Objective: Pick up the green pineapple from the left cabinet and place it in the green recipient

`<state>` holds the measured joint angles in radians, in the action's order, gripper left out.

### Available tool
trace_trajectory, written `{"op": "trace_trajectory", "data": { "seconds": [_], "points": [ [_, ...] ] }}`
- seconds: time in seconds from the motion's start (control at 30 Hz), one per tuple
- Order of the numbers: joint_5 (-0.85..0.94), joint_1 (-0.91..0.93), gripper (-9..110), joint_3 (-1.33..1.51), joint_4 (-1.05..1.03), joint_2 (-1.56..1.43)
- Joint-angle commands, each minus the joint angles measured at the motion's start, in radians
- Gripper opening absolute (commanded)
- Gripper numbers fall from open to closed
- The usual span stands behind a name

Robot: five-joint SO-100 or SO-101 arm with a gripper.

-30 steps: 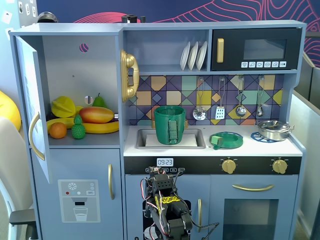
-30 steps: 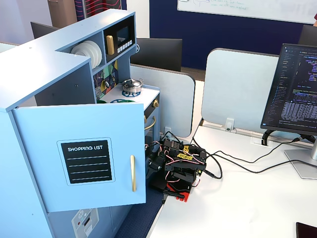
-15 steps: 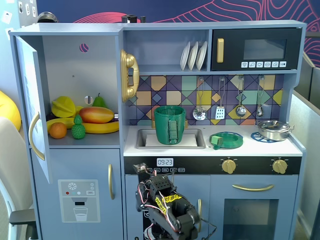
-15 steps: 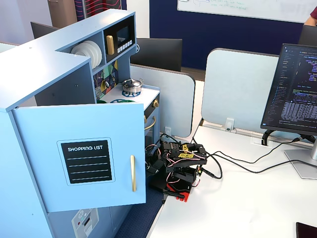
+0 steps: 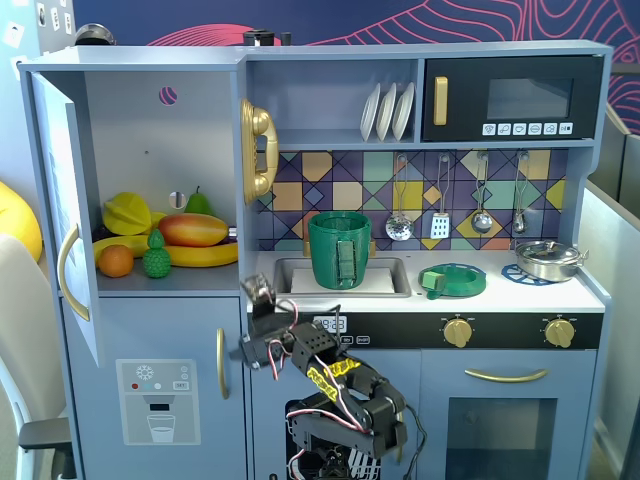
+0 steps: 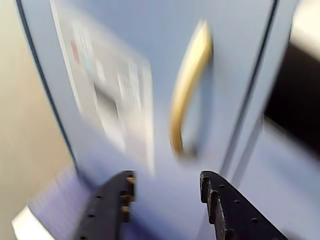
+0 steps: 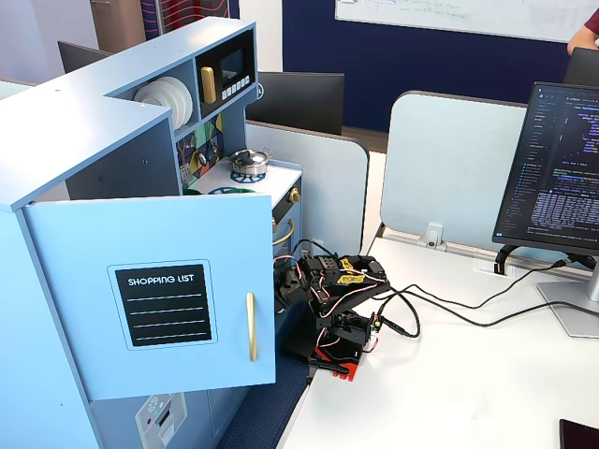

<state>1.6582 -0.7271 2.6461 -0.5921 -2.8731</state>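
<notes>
Wrist view first: two black fingers (image 6: 167, 210) spread with a clear gap and nothing between them, aimed at a blurred pale-blue lower door with a curved gold handle (image 6: 189, 90) straight ahead. Empty, then, and pointed below the shelf that matters. Fixed view from the front next: arm folded low against the kitchen base, elbow bunched under the oven knobs, wrist turned toward the lower door, fingers (image 5: 262, 300) just under the counter edge (image 5: 560, 296). Up and to the left of those fingers, in that view, on the shelf of the left cabinet (image 5: 195, 130) with its door swung wide: the green pineapple (image 5: 155, 255), upright, leafy tip up, long axis vertical, at the front of the shelf beside an orange (image 5: 116, 260) and ahead of the banana (image 5: 205, 255) and mango (image 5: 192, 229). Probably a lift and a swing left called for, with an approach from the front to close across the narrow body. Farther right of the cabinet, past the gold telephone (image 5: 258, 150): the green recipient (image 5: 340, 250) standing upright in the sink, mouth open, well apart from the pineapple. Side fixed view: arm (image 7: 329, 290) tucked just beyond the open door.
</notes>
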Motion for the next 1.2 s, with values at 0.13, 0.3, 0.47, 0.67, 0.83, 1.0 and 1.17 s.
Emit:
{"op": "trace_trajectory", "data": {
  "seconds": [0.13, 0.3, 0.47, 0.67, 0.83, 1.0, 1.17],
  "points": [
    [-0.071, -0.026, 20, -0.166, 0.359, 0.135],
    [-0.064, -0.020, 26, -0.202, 0.453, 0.201],
    [-0.048, -0.012, 28, -0.287, 0.489, 0.293],
    [-0.057, -0.014, 30, -0.403, 0.563, 0.426],
    [-0.063, -0.002, 32, -0.466, 0.620, 0.535],
    [-0.071, 0.000, 33, -0.517, 0.699, 0.643],
    [-0.084, 0.005, 38, -0.588, 0.727, 0.744]
  ]
}}
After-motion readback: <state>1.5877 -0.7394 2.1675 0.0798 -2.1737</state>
